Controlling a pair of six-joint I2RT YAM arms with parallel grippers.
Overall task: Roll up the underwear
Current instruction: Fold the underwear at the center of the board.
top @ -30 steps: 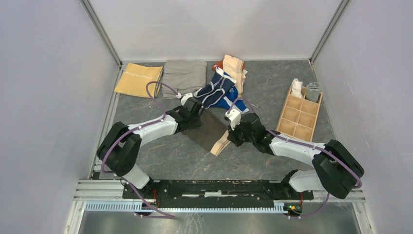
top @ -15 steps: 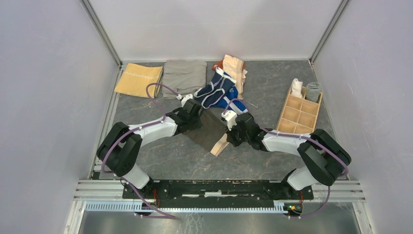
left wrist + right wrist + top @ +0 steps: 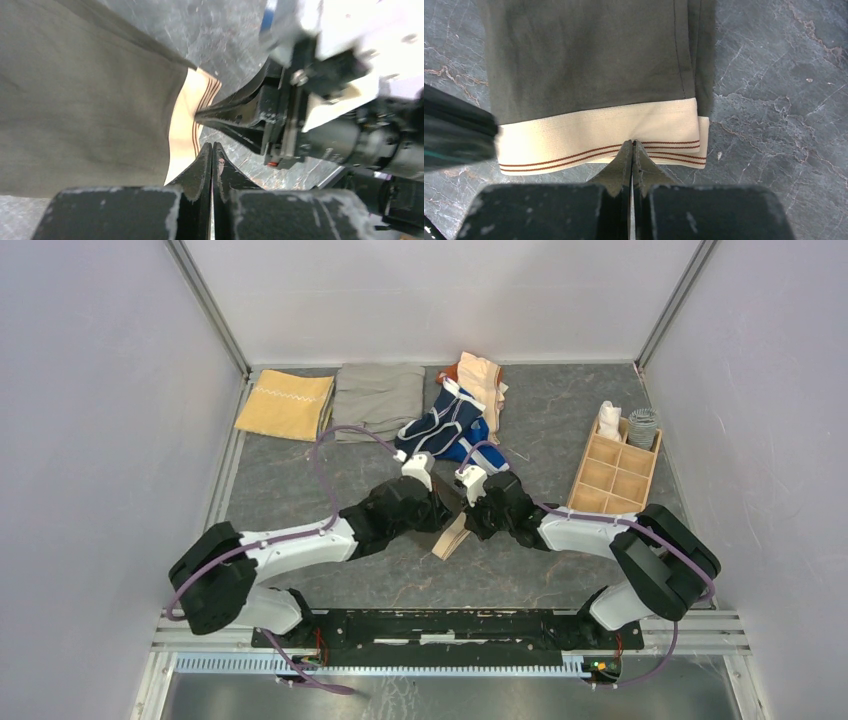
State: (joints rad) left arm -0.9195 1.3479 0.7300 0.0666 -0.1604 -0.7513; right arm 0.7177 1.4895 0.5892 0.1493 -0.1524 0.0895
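Note:
The dark grey-brown underwear [image 3: 589, 55] lies flat on the table, its tan striped waistband [image 3: 574, 135] toward me. In the top view my left arm covers most of it, leaving the waistband [image 3: 452, 537] showing. My right gripper [image 3: 631, 142] is shut, its tips pinching the waistband's near edge, which puckers there. My left gripper [image 3: 212, 145] is shut too, tips in the air above the cloth near the waistband; no cloth shows between them. The two grippers [image 3: 445, 508] [image 3: 472, 512] sit close together. Navy white-trimmed underwear [image 3: 440, 425] lies behind them.
Bright blue [image 3: 472, 452] and peach [image 3: 483, 380] pieces lie with the navy one. A mustard-yellow cloth [image 3: 285, 405] and a grey-khaki cloth [image 3: 378, 395] lie folded at the back left. A wooden divided box [image 3: 612, 475] at the right holds rolled pieces at its far end.
My left arm has swung right, across the dark underwear toward its waistband, and its gripper has closed. The right gripper shifted slightly left early on and has stayed shut.

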